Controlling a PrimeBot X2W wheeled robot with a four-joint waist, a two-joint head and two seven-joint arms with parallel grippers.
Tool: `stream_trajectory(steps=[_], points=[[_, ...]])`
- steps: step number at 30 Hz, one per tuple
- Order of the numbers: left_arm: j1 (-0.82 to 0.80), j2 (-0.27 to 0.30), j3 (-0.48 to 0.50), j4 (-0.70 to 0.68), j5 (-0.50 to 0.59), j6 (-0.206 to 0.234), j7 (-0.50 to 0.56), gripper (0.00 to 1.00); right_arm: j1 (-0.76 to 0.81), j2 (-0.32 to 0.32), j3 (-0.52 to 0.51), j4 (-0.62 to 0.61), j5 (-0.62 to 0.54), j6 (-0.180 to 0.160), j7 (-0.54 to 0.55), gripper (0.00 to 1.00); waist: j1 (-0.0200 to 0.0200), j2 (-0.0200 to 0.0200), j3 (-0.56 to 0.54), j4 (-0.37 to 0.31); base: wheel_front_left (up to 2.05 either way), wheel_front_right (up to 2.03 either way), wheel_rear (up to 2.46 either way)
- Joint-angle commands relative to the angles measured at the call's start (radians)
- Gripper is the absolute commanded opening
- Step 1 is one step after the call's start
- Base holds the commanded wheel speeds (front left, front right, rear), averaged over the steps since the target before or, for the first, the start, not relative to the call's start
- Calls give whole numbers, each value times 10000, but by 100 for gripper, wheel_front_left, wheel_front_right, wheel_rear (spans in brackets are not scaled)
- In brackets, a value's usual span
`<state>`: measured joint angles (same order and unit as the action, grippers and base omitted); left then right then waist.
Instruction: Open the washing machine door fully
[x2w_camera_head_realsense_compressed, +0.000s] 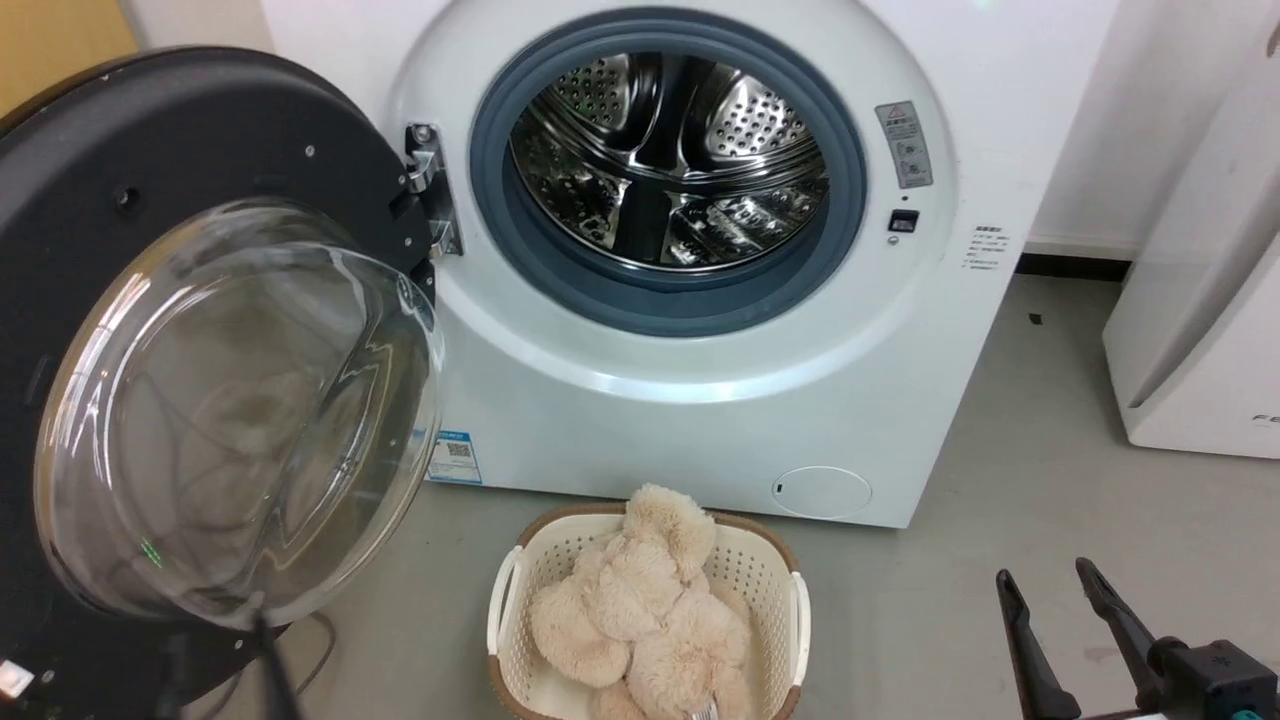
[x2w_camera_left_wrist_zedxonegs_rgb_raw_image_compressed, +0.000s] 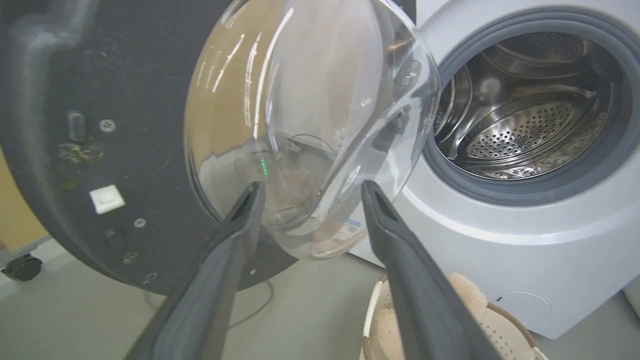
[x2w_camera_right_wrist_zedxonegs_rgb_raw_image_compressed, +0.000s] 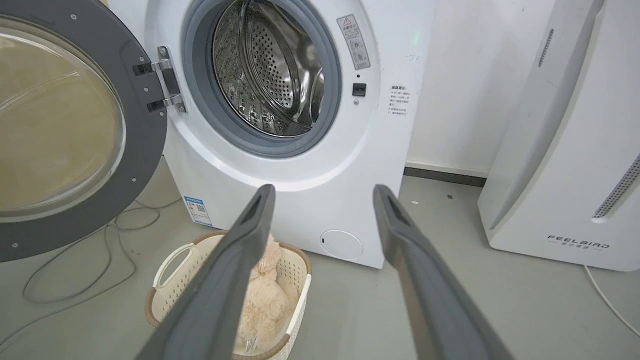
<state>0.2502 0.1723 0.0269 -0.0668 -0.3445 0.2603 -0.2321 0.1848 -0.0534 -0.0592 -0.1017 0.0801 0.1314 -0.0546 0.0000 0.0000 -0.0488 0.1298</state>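
On the grey floor (x2w_camera_head_realsense_compressed: 1000, 450) stands the big white front-loading washing machine (x2w_camera_head_realsense_compressed: 700, 420), its round black glass-bowled door (x2w_camera_head_realsense_compressed: 200, 150) swung wide left, bottom edge cut off. Left gripper (x2w_camera_left_wrist_zedxonegs_rgb_raw_image_compressed: 311, 187) and right gripper (x2w_camera_head_realsense_compressed: 1045, 572) hang spread, empty.

The washing machine door (x2w_camera_head_realsense_compressed: 200, 120) runs off the left and bottom edges of the head view, so its far rim is lost. In front of its glass, a thin dark shape low down may be a finger of the left gripper (x2w_camera_left_wrist_zedxonegs_rgb_raw_image_compressed: 312, 184), but it is too blurry to tell. The right gripper (x2w_camera_head_realsense_compressed: 1044, 570) and the basket (x2w_camera_head_realsense_compressed: 748, 572) are both cut off by the bottom edge. The words on the blue sticker (x2w_camera_head_realsense_compressed: 455, 458) are too small to read.
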Motion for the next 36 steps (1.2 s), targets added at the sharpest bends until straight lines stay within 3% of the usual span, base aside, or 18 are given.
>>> stream_trajectory(steps=[1,17,33,34,36], points=[[149,-18,-82,-59,93,-29,44,100,76,32,10,-26,-50,-7,-29,100,0,0,-46,-54,0,0,0],[-1066,1,-2240,616,1238,-756,587,100,212,32,85,-128,-13,-7,60,100,0,0,-208,-1148,0,0,0],[-1374,192,-2588,1020,1370,-815,812,100,51,32,289,168,78,-7,-59,100,0,0,16,-1394,0,0,0],[-1198,128,-2599,1010,1318,-802,888,0,101,0,288,148,21,0,-4,0,0,0,17,-1395,0,0,0],[-1223,109,-2606,1006,1317,-803,882,0,99,-2,290,153,16,2,5,0,0,0,21,-1394,0,0,0]])
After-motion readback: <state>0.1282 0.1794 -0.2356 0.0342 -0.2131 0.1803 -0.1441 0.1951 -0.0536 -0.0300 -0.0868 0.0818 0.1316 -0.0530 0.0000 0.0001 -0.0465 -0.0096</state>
